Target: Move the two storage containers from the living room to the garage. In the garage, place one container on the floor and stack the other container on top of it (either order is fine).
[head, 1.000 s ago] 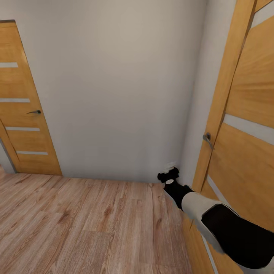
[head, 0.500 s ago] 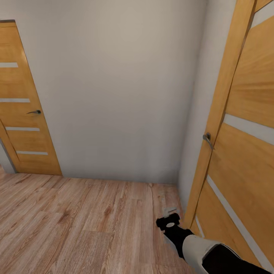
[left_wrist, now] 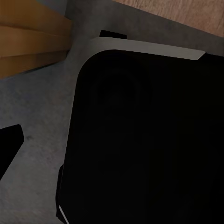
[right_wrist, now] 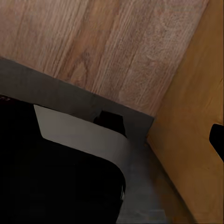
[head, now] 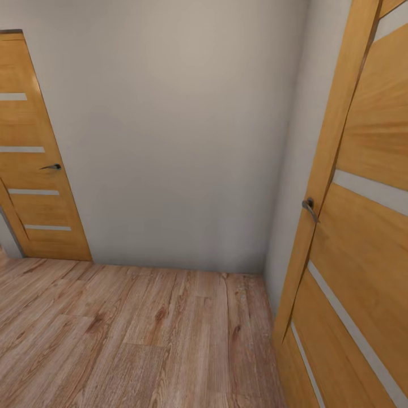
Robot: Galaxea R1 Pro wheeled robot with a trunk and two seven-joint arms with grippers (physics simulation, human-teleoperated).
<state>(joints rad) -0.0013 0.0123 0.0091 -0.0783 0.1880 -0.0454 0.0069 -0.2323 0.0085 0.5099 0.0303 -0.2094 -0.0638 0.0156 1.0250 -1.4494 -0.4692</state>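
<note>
text: none readable | labels, brands, numbers, signs: none to be seen | left door [head: 34,153]: plain wood with pale strips, nothing written | right door [head: 362,226]: plain wood with pale strips, nothing written | far wall [head: 181,136]: blank | plank floor [head: 130,334]: unmarked

Cut off at the head view's right edge: the open wooden door [head: 362,226], with its whole lever handle [head: 309,207] visible near the door's edge. Cut off at the left edge: a closed wooden door [head: 31,158]. In both wrist views, largely blocked by a dark rounded robot body panel [left_wrist: 149,140]; beyond it, areas of wood-plank floor [right_wrist: 107,46], orange door [right_wrist: 196,140] and grey surface.
</note>
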